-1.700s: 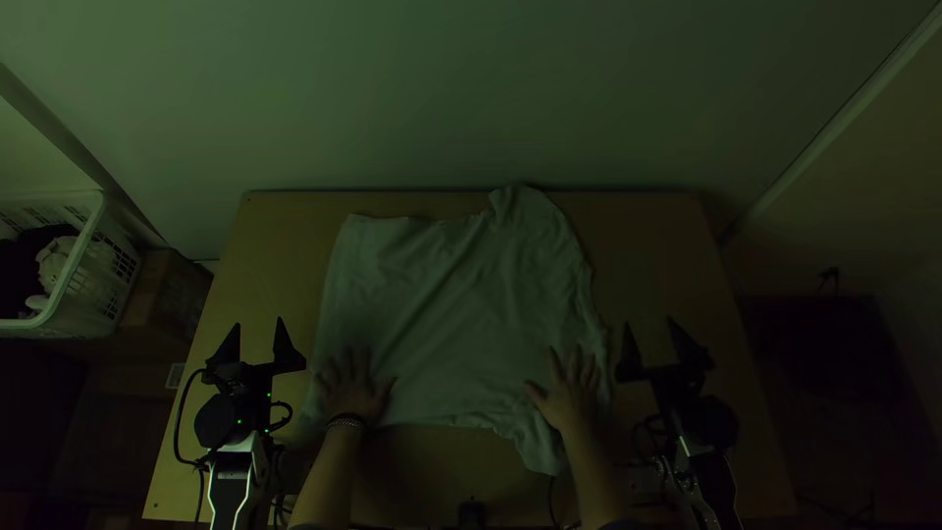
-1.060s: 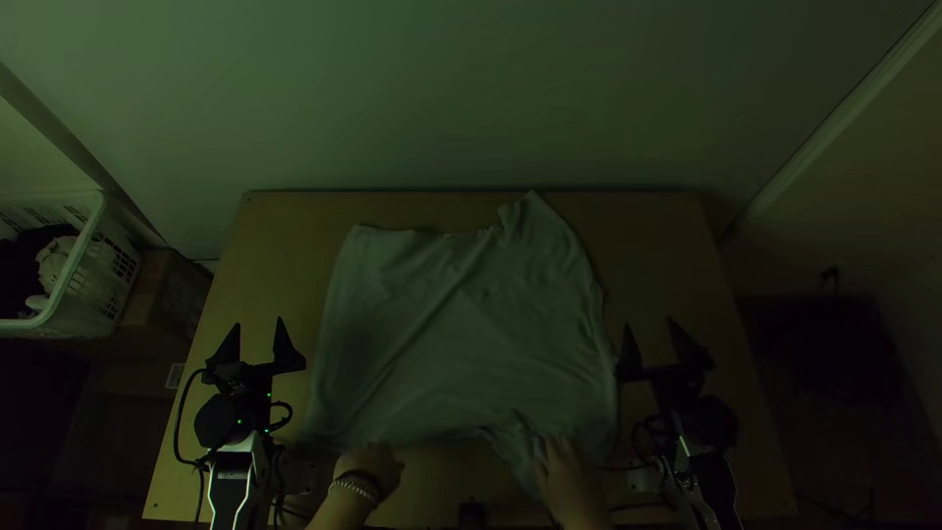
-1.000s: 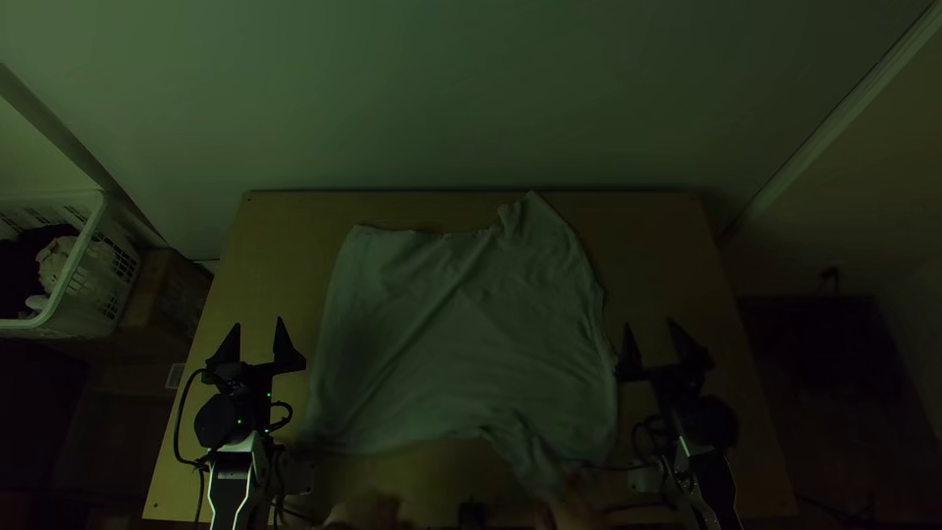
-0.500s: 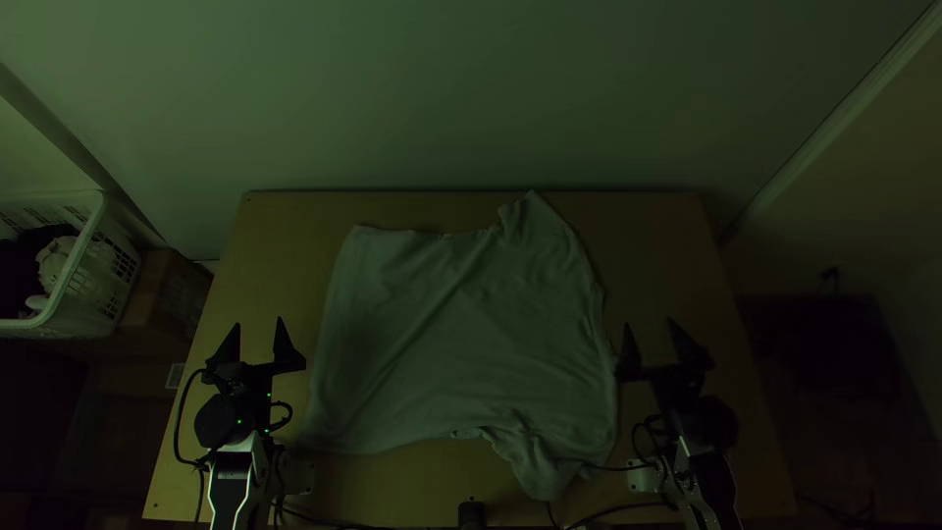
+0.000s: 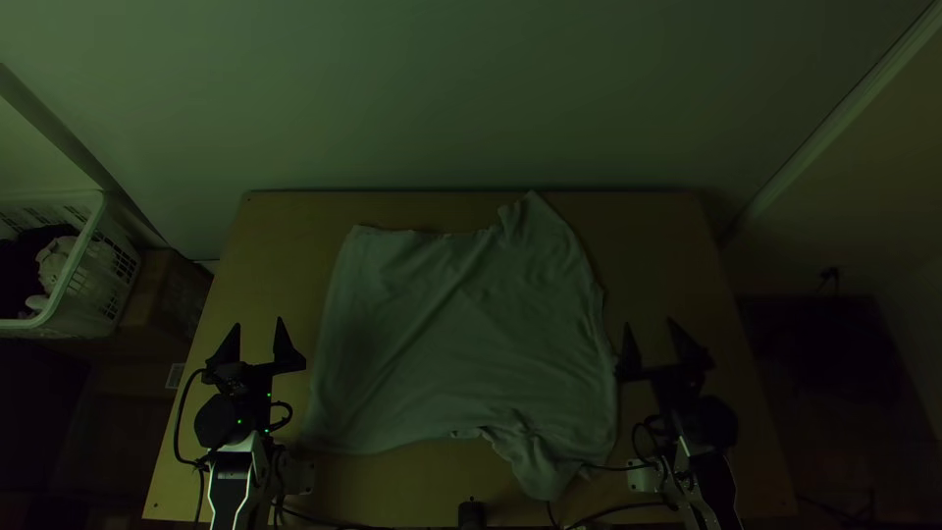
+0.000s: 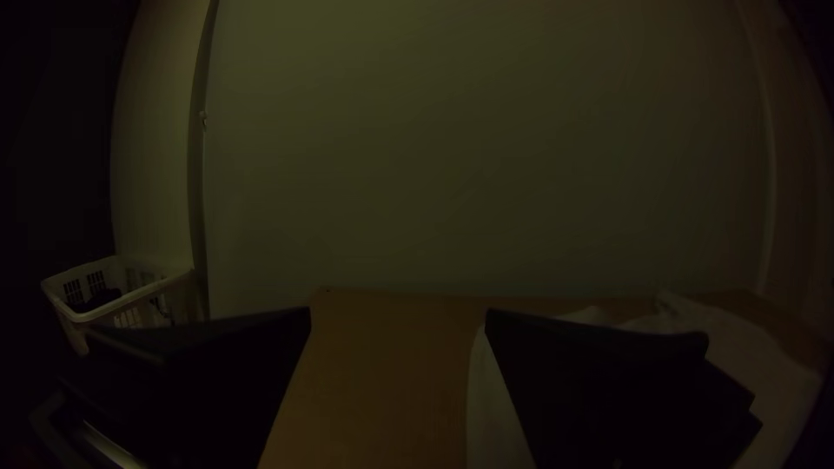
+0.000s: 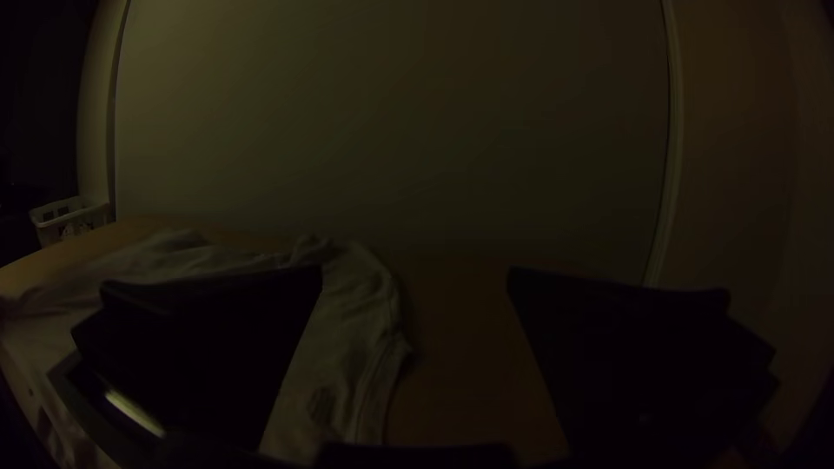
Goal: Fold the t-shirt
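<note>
Although the t-shirt [image 5: 461, 344] lies spread and rumpled mid-table between the left gripper [image 5: 259, 339] and the right gripper [image 5: 655, 344], both wide apart and empty, all the folding seems left to do.

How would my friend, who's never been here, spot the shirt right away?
Start at the big wooden table. Between the left gripper and the right gripper lies the shirt, spread out but wrinkly, with a scrunched bit poking toward the table's near edge. It's the wide, pale, floppy cloth, while the grippers on either side are black and pointy.
</note>
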`<act>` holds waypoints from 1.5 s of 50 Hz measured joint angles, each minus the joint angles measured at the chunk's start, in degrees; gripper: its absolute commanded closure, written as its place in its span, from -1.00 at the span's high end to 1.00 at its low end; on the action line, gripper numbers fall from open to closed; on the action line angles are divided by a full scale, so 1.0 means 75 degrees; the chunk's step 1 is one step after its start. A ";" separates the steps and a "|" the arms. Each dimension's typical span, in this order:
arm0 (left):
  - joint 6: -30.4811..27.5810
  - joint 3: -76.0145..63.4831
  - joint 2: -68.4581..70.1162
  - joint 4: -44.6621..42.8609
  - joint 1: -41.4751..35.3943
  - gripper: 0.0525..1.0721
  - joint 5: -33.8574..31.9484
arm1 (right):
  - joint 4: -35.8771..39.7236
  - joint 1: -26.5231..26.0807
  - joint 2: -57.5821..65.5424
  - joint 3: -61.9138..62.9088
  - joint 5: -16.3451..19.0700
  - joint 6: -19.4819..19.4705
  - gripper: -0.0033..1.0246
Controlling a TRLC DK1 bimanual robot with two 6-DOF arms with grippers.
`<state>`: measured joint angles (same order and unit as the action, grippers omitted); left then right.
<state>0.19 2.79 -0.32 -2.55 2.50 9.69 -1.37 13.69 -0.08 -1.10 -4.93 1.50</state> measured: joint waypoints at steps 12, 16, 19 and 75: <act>0.0000 0.0000 0.0000 0.0000 0.0000 0.90 0.0000 | 0.0000 0.0000 0.0000 0.0000 0.0000 0.0000 0.91; 0.0000 0.0000 0.0000 0.0000 0.0000 0.90 0.0000 | 0.0000 0.0000 0.0000 0.0000 0.0003 0.0000 0.91; 0.0000 0.0000 0.0000 0.0000 0.0000 0.90 0.0000 | 0.0000 0.0000 0.0000 0.0000 0.0000 0.0000 0.91; -0.0061 0.0341 -0.0169 0.0629 0.0189 0.90 -0.0431 | -0.0816 -0.0335 0.0023 -0.0519 0.0117 -0.0289 0.91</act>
<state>-0.27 5.34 -1.58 2.17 3.92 6.46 -7.49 11.18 0.10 -4.99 -4.05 -0.67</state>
